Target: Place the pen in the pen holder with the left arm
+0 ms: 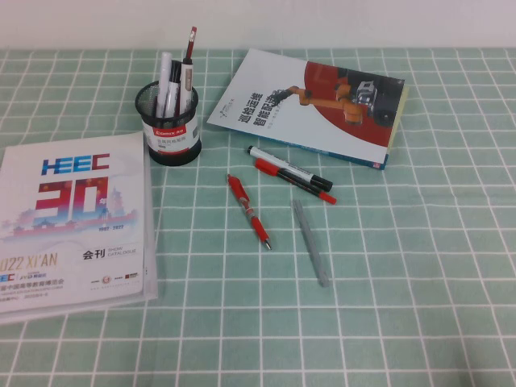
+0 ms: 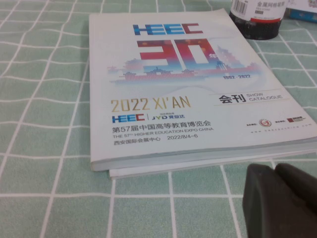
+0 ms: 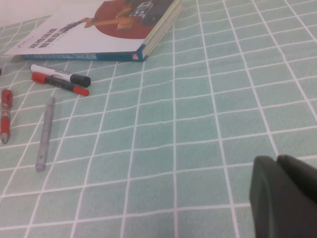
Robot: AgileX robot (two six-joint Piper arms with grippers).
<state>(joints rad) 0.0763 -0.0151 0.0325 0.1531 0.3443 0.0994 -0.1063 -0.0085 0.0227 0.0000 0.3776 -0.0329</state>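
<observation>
The pen (image 1: 248, 210), short and red with a whitish middle band and silver tip, lies on the green checked cloth in the middle of the high view. It also shows at the edge of the right wrist view (image 3: 5, 115). The pen holder (image 1: 171, 121), a black mesh cup with a white label and red stripe, stands behind and left of it. Its base shows in the left wrist view (image 2: 257, 20). Neither arm shows in the high view. My left gripper (image 2: 275, 169) is shut and empty, low over the cloth near the catalogue's near corner. My right gripper (image 3: 277, 159) is shut and empty over bare cloth.
The holder holds several pens (image 1: 179, 68). A white HEEC catalogue (image 1: 72, 218) lies at the left, also in the left wrist view (image 2: 198, 84). A robot book (image 1: 314, 105) lies behind. A white-black marker (image 1: 286, 168), a red-black marker (image 1: 297, 182) and a grey pen (image 1: 310, 242) lie right of the pen.
</observation>
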